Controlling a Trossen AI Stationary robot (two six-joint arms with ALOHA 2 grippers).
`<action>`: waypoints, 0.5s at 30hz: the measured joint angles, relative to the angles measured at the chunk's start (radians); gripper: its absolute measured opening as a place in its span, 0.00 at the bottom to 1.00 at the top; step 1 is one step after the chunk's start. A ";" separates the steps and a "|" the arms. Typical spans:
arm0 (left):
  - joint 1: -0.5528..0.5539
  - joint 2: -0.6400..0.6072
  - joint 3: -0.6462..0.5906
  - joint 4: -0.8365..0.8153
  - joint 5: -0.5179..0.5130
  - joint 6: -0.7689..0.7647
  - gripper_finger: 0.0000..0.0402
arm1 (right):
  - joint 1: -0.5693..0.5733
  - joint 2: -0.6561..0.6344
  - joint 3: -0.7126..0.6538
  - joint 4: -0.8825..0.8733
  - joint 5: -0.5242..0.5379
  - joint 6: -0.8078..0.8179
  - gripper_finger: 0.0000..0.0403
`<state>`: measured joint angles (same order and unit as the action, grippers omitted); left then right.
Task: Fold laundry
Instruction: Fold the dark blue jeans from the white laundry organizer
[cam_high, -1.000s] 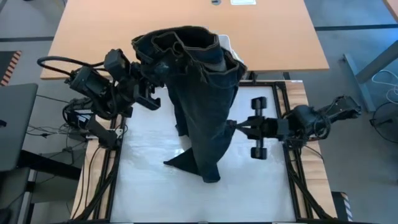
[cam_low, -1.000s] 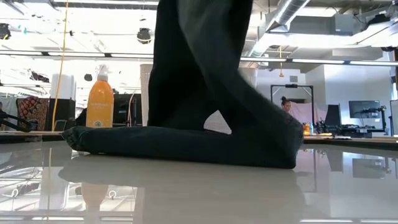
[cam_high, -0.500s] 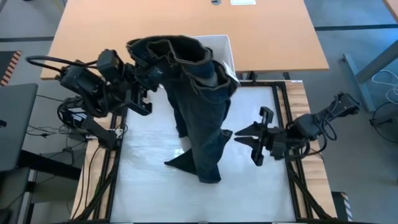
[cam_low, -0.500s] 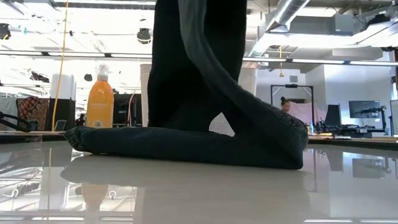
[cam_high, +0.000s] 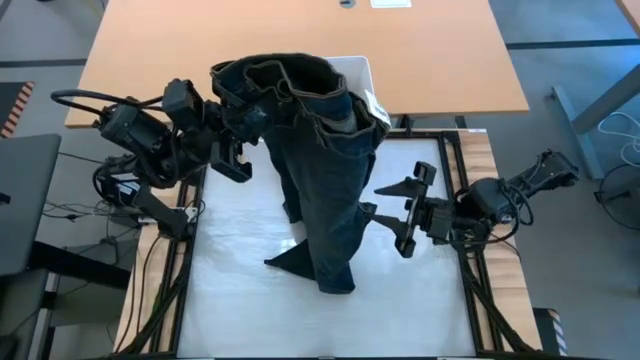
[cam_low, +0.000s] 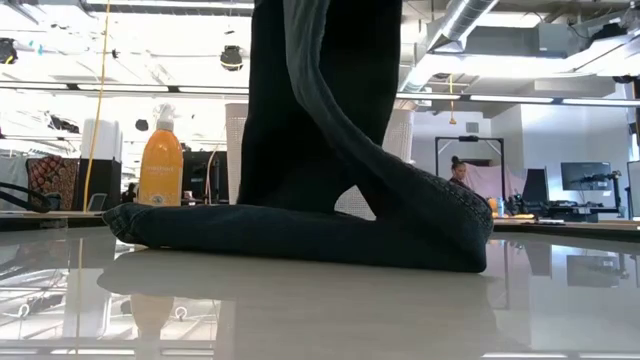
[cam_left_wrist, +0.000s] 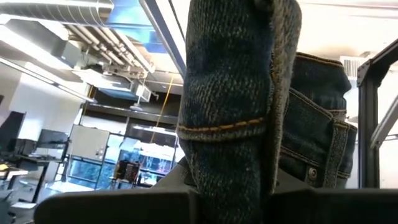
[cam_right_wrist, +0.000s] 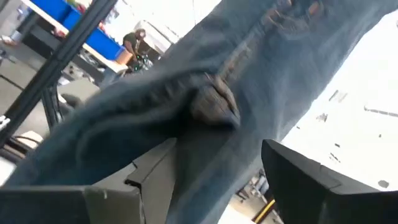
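Observation:
The laundry in hand is a pair of dark blue jeans (cam_high: 320, 170). It hangs from its waistband (cam_high: 275, 75), which is raised over the table's far left, where my left gripper (cam_high: 243, 128) is shut on it. The leg ends (cam_low: 300, 235) lie folded on the white tabletop. My right gripper (cam_high: 388, 208) stands open at the right edge of a leg, level with the table, and a bunched fold of denim (cam_right_wrist: 214, 106) sits between its fingers. My left gripper pinches the waistband (cam_left_wrist: 230, 134) between its two fingers, coming tilted upward from the table's left. Folded denim with orange stitching rises from between the fingers. The jeans hang below, their leg ends on the table. My right gripper: I cannot tell whether its open fingers (cam_right_wrist: 149, 180) touch the leg's fold.
A white bin (cam_high: 358, 72) stands behind the jeans at the table's far edge, with a wooden desk (cam_high: 150, 60) beyond it. An orange bottle (cam_low: 160, 160) stands at the far left in the low view. Bare white tabletop (cam_high: 240, 300) lies near the front edge.
My right gripper has opened and let go of the right edge of the leg, and has turned about its wrist. The leg's edge still sticks out to the right, at the open fingers. The left gripper keeps its hold, and the waistband has swayed slightly.

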<state>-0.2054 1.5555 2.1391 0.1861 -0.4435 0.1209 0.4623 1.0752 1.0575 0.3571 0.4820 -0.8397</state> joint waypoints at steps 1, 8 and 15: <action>0.003 0.000 0.000 -0.001 0.001 -0.003 0.07 | -0.010 0.007 0.000 0.021 -0.011 0.001 0.65; 0.023 0.011 0.000 -0.017 0.000 -0.037 0.07 | -0.038 0.060 0.019 0.147 -0.080 0.001 0.60; 0.023 0.015 0.000 -0.005 0.005 -0.033 0.07 | 0.016 -0.003 0.075 0.122 -0.061 -0.017 0.11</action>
<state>-0.1825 1.5703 2.1395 0.1806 -0.4381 0.0880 0.4785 1.0724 1.1325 0.4795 0.4209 -0.8568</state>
